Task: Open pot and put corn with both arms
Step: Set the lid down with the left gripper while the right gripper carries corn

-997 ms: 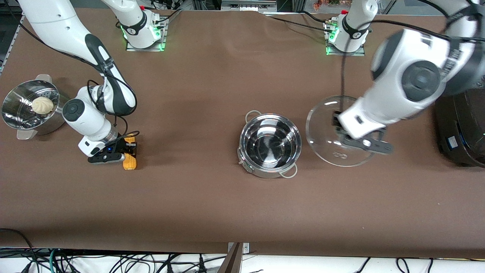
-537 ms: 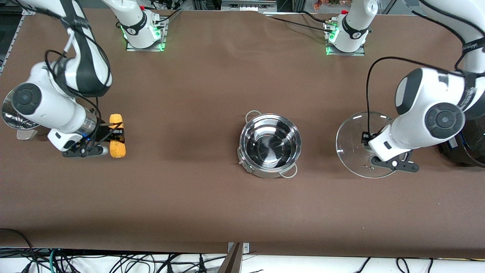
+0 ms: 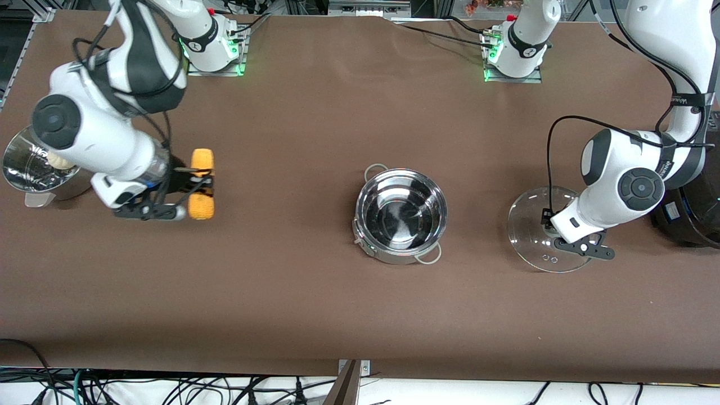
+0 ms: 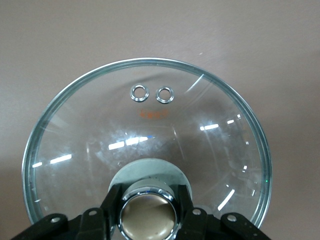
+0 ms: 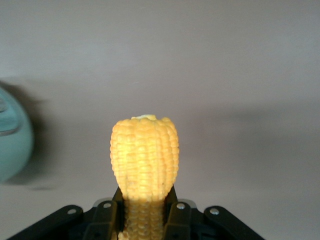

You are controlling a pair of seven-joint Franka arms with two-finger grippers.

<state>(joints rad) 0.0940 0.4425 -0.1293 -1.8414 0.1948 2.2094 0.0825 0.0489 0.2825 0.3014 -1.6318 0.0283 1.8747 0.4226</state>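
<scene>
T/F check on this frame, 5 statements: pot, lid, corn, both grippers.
1. The pot is open, with nothing inside. True.
2. The left gripper is shut on the knob of the glass lid. True.
3. The corn lies inside the pot. False: the right gripper is shut on it, up in the air over the table toward the right arm's end.
4. The glass lid sits on the steamer pot. False: it is between the pot and the black rice cooker, toward the left arm's end.
5. The right gripper is empty. False: it grips the corn across its middle.
</scene>
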